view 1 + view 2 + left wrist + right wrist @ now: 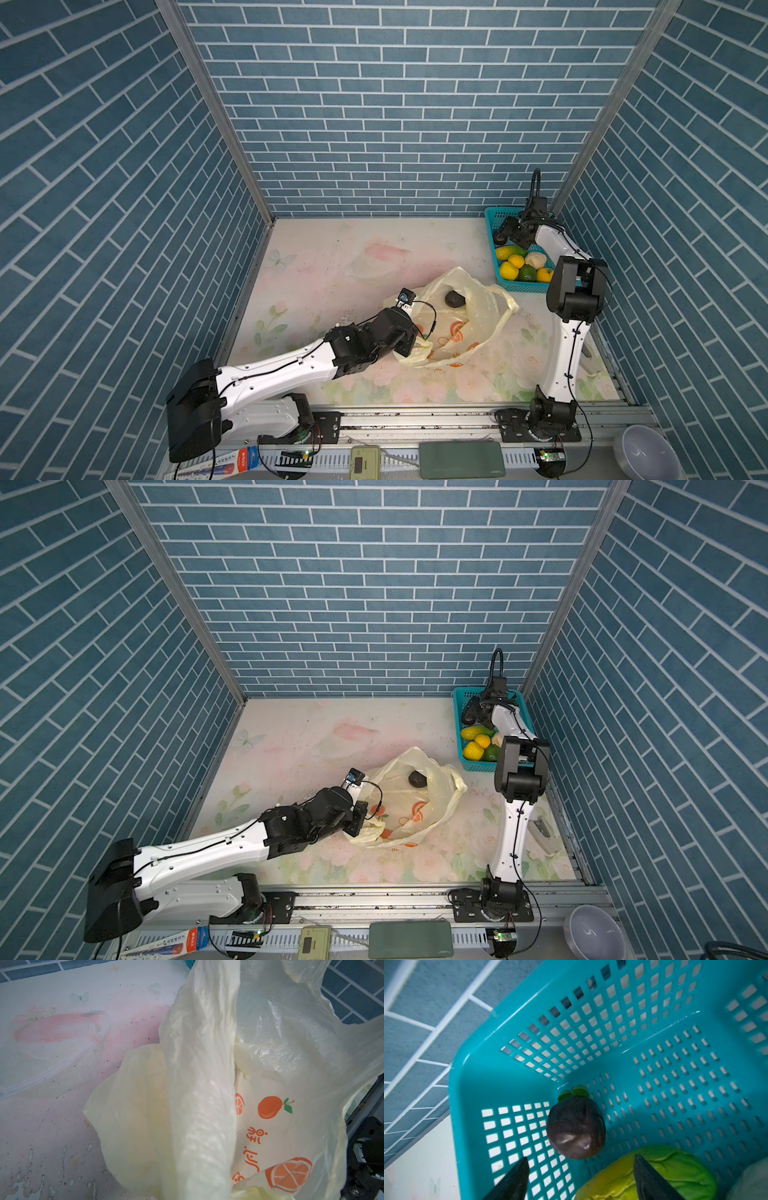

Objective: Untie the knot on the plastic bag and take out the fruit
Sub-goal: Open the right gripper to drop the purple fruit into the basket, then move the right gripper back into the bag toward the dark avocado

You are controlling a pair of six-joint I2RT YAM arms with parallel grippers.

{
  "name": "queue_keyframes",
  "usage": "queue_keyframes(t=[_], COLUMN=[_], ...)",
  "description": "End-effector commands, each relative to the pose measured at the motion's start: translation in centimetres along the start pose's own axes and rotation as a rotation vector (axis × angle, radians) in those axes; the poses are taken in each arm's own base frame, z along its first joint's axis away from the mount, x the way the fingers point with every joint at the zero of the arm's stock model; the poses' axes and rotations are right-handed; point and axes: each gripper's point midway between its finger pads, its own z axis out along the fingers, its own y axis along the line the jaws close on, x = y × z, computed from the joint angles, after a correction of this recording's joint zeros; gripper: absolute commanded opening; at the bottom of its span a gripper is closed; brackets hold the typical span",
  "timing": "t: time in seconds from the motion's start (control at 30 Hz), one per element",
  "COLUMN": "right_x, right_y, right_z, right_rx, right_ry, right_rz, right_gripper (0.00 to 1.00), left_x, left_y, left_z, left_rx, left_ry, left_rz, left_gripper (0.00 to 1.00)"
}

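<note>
My right gripper (581, 1158) is hanging over the teal basket (508, 1088), jaws standing wide and gripping nothing. A dark brown-black fruit (575, 1128) with a green cap is lying on the basket floor just beyond my fingertips, and the long yellow-green fruit (612, 1180) is resting beside it. In a top view, lemons (516, 261), a green fruit (528, 273) and a cream-white fruit (535, 259) are crowding the basket's near end.

My left gripper (413, 343) is clamping shut on a bunched fold at the rim of the plastic bag (469, 320), which is sprawling on the flowered table (332, 266) near the basket but apart from it. No knot is showing; the bag's mouth is gaping. A second dark fruit (455, 299) is sitting inside, near the far wall of the film.

I am judging the bag to be light, limp and slippery, likely to slide or collapse unless it is pinched at the gathered rim, where the plastic is thickest. The fruit inside is looking firm and rounded, so it may roll. I am reckoning on taking it across its middle with wide jaws coming down through the open mouth, clear of loose film.
</note>
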Motion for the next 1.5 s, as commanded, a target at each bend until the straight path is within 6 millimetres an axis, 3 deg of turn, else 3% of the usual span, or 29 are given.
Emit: queue_keyframes(t=[0.0,0.13,0.33,0.57,0.7,0.8,0.9,1.03,1.47], right_x=[-1.5,-0.8,2.3,10.7,15.8,18.9,21.5,24.7,34.2], right_y=[1.7,2.6,5.6,10.6,12.2,13.1,13.7,13.8,10.5], right_z=[-4.4,-7.7,-16.0,-26.5,-30.2,-32.0,-33.3,-33.5,-27.5], right_rx=[-0.029,-0.048,-0.102,-0.217,-0.271,-0.307,-0.332,-0.33,-0.252], right_ry=[-0.069,-0.069,-0.056,0.019,0.079,0.115,0.149,0.198,0.25], right_rz=[-0.029,-0.038,-0.094,-0.207,-0.259,-0.286,-0.312,-0.35,-0.487], right_gripper=[0.79,0.81,0.83,0.84,0.83,0.83,0.83,0.82,0.74], left_x=[-1.0,-1.3,-2.1,-2.4,-2.4,-2.5,-2.7,-3.0,-4.0], left_y=[-0.2,-0.2,-0.5,-0.6,-0.6,-0.7,-0.8,-0.9,-1.6], left_z=[-0.6,-0.7,-0.9,-1.1,-1.1,-1.0,-1.0,-1.2,-1.4], left_rx=[0.01,0.013,0.019,0.024,0.023,0.025,0.026,0.03,0.052], left_ry=[-0.023,-0.034,-0.056,-0.059,-0.058,-0.057,-0.059,-0.067,-0.089], left_rz=[-0.011,-0.012,-0.008,-0.004,-0.002,0.002,0.006,0.008,0.005], left_gripper=[0.0,0.0,0.0,0.0,0.0,0.0,0.0,0.0,0.0])
